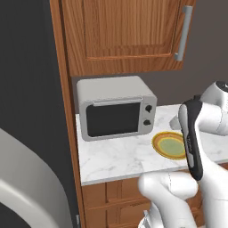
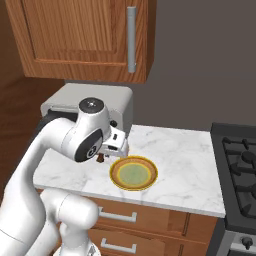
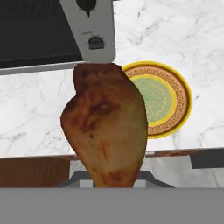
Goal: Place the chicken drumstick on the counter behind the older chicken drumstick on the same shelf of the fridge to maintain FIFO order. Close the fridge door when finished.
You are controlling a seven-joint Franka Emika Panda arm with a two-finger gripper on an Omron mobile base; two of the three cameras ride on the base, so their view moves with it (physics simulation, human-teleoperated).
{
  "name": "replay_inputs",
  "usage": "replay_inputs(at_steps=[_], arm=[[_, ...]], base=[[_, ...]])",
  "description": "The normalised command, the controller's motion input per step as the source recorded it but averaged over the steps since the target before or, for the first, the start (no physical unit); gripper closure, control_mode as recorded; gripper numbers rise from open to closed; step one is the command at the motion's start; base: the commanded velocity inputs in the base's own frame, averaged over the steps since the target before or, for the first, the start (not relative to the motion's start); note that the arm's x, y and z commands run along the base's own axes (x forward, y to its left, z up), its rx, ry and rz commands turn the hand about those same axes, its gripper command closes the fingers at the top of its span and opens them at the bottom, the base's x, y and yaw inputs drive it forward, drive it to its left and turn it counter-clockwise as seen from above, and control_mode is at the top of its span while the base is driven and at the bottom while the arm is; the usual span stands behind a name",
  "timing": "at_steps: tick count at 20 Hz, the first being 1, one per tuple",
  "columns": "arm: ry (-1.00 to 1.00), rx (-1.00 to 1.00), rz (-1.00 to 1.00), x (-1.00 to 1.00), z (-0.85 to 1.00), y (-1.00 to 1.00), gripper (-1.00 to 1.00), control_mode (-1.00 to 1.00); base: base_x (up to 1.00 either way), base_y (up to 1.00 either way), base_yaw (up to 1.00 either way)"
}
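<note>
Left base view, left to right: grey curved panel (image 1: 26,178) at 8 o'clock, then microwave (image 1: 116,108) sitting at the back of the marble desk (image 1: 116,160), wooden wall cabinet (image 1: 124,31) above it at 12. Yellow-rimmed plate (image 1: 168,145) lies on the desk at 3 o'clock from the microwave, near but apart from it, partly hidden by the arm.

Right base view: tool (image 2: 102,156) hangs above the desk, at the plate's 9–10 o'clock edge, in front of the microwave. A small brown bit of the chicken drumstick (image 2: 100,158) shows under it. Black stove top (image 2: 240,165) at far 3 o'clock, butted against the desk's edge.

Hand view: chicken drumstick (image 3: 105,127) sits dead centre, fat end up, narrow end down at 6 o'clock between the tool's tips, clear of the desk. Tool clamped on it. Behind it, the microwave's knob panel at 11–12, the plate at 2–3, desk front edge across the lower part.
</note>
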Motion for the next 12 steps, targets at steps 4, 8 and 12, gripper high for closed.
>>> replay_inputs(at_steps=[4,8,12], arm=[[0.00,-0.03,0.00,-0.27,0.10,0.63,1.00,-1.00],[0.00,-0.12,0.03,-0.20,-0.09,0.60,1.00,-1.00],[0.02,-0.03,0.01,-0.07,-0.14,0.23,1.00,-1.00]], base=[[0.00,0.00,0.00],[0.00,0.00,0.00],[0.00,0.00,0.00]])
